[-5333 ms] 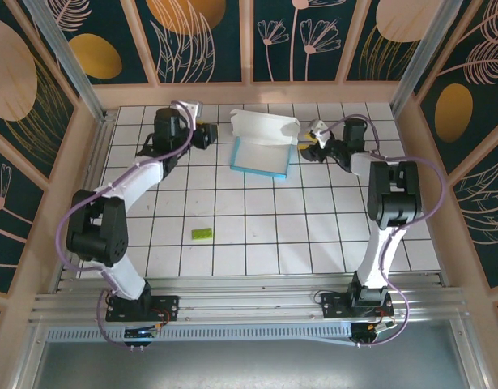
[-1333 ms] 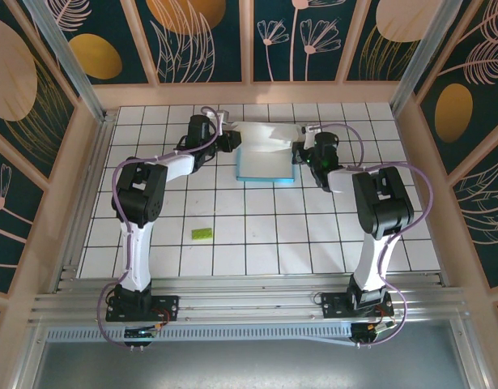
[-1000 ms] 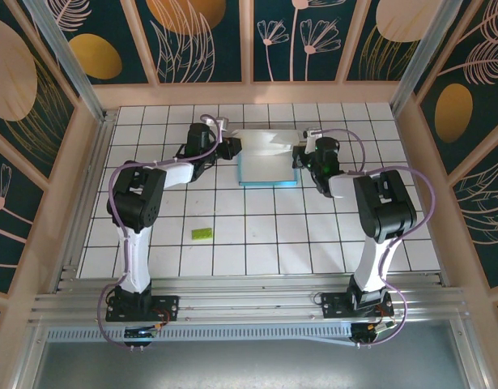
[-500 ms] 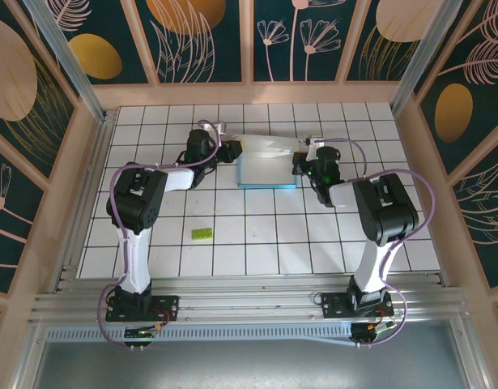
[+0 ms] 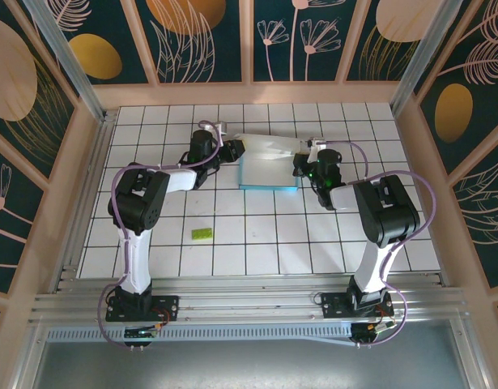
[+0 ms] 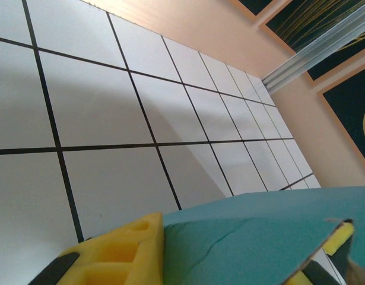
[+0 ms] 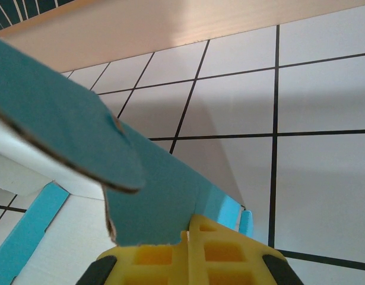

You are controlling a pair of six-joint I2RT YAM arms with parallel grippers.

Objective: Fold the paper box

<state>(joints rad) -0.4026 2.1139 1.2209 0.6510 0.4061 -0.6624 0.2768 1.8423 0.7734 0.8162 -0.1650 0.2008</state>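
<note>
Blue-faced card job: L end effector is partly open at left flap of paper box, which is sitting far-centre on tabletop. R end effector is clamping right flap, prob. keeping lid level for fold-over.

Blk/wht arms, purple cables, yellow pads

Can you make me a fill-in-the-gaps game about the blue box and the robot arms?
1. The paper box is light ___ on one face.
2. A tiny ___ piece lies well apart from the box.
3. The right pincer is shut on the paper ___.

Missing words: blue; green; box.
</note>
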